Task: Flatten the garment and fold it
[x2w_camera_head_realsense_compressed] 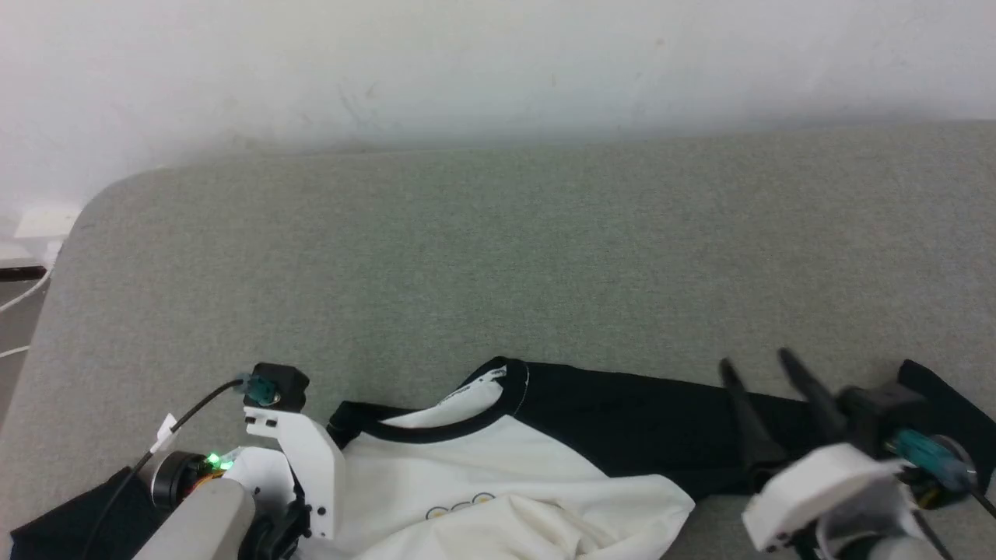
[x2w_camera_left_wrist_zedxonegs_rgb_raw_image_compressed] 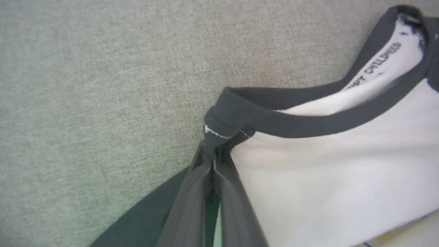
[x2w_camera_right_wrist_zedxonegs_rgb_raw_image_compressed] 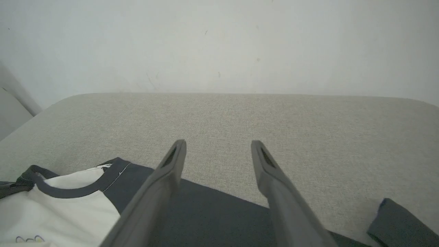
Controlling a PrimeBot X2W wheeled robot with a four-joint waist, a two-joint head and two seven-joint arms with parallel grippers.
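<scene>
The garment [x2w_camera_head_realsense_compressed: 498, 474] lies at the near edge of the grey surface, its white torso panel bunched and wrinkled. A black sleeve [x2w_camera_head_realsense_compressed: 646, 428] stretches out to the right. My left gripper [x2w_camera_left_wrist_zedxonegs_rgb_raw_image_compressed: 213, 151] is shut on the black collar [x2w_camera_left_wrist_zedxonegs_rgb_raw_image_compressed: 274, 120] where it meets the shoulder seam. In the head view its fingers are hidden behind the white wrist bracket [x2w_camera_head_realsense_compressed: 307, 459]. My right gripper [x2w_camera_head_realsense_compressed: 755, 359] hovers open above the black sleeve [x2w_camera_right_wrist_zedxonegs_rgb_raw_image_compressed: 212, 212], with nothing between its fingers [x2w_camera_right_wrist_zedxonegs_rgb_raw_image_compressed: 171, 164]. The sleeve's far end [x2w_camera_right_wrist_zedxonegs_rgb_raw_image_compressed: 394, 223] is folded back at the lower right.
A wide grey-green padded surface [x2w_camera_head_realsense_compressed: 498, 257] stretches away to a white wall [x2w_camera_head_realsense_compressed: 498, 62]. Its rounded left corner [x2w_camera_head_realsense_compressed: 85, 210] drops off to the floor, where there are cables [x2w_camera_head_realsense_compressed: 23, 295]. A black cable [x2w_camera_head_realsense_compressed: 187, 420] runs to my left wrist.
</scene>
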